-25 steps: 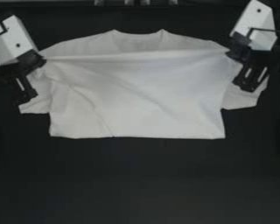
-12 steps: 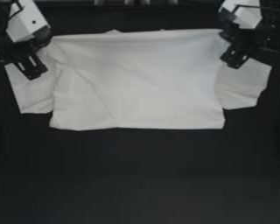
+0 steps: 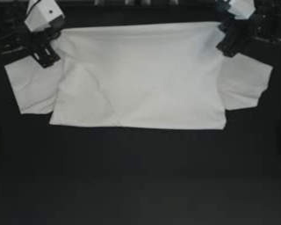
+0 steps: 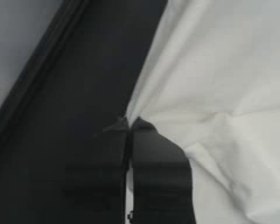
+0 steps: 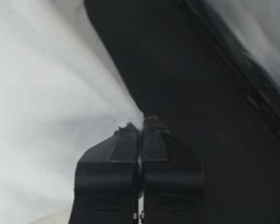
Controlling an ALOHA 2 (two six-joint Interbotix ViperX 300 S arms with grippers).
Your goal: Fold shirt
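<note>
White T-shirt (image 3: 140, 83) spread at table's far side, near edge folded. Left gripper (image 3: 47, 56) and right gripper (image 3: 226, 46) pinch its far corners, jaws pressed together. Step: lengthwise fold; next needs even, matched pull.

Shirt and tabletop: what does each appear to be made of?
The shirt looks like soft, thin, matte white woven or knit cloth: it creases and puckers where the left gripper and right gripper pinch it. The table looks dark, smooth and matte; its material is unclear.
</note>
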